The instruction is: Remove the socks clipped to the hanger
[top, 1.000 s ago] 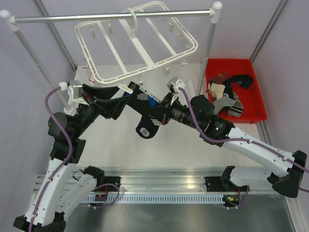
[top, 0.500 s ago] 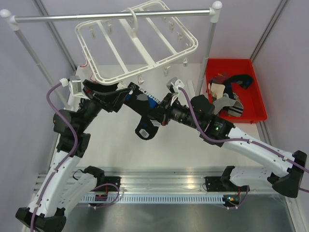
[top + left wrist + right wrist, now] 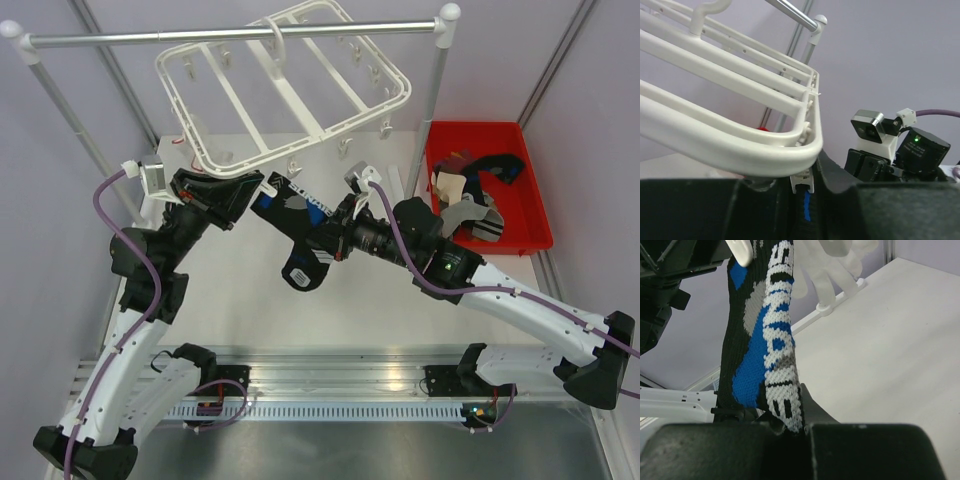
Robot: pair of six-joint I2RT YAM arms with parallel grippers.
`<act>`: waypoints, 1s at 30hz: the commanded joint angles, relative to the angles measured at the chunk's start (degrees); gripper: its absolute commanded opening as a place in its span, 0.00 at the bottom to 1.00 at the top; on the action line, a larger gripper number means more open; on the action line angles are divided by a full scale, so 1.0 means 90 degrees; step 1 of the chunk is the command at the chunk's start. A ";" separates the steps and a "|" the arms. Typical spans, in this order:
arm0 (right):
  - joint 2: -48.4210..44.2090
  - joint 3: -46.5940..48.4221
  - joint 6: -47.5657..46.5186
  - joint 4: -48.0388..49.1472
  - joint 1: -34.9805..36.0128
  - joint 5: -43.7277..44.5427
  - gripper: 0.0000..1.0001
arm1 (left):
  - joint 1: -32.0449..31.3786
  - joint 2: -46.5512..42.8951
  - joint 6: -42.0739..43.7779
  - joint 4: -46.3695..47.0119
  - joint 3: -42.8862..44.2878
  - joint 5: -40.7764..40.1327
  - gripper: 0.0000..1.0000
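Note:
The white hanger (image 3: 290, 90) hangs tilted from the rail, its near rim (image 3: 740, 142) right above my left gripper. One black-and-blue sock (image 3: 293, 205) stretches from a white clip (image 3: 802, 181) on the near rim down to my right gripper (image 3: 325, 238). My left gripper (image 3: 250, 190) is shut on that clip, one finger on each side of it, and the sock's blue edge (image 3: 806, 207) shows just below. In the right wrist view my right gripper (image 3: 790, 427) is shut on the sock (image 3: 765, 340), which runs taut up to the clip (image 3: 742, 252). The sock's free end (image 3: 303, 270) dangles.
A red bin (image 3: 535, 190) at the right holds several loose socks (image 3: 470, 190). The silver rail (image 3: 230, 35) on two posts carries the hanger. Other small clips (image 3: 345, 148) hang from the frame's near edge.
My left gripper has closed from wide open onto the sock's clip. The right arm has held still with the sock.

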 commanded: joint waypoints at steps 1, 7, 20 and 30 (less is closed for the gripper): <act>-0.0145 0.0012 0.0108 0.0225 -0.0034 -0.0035 0.01 | 0.0027 -0.0017 -0.0124 0.0284 -0.0003 0.0149 0.22; -0.0116 0.0080 0.0128 0.0118 -0.0025 0.0140 0.01 | 0.0027 0.0012 -0.0143 0.0284 0.0007 0.0149 0.02; -0.0203 -0.0047 0.0157 -0.1336 -0.0142 0.1848 0.01 | 0.0017 -0.0036 0.0032 -0.0019 0.0231 0.0023 0.02; -0.0156 0.0460 0.0138 -0.2236 -0.3485 0.0963 0.01 | 0.0027 -0.0183 0.0218 -0.0321 0.0290 -0.0036 0.02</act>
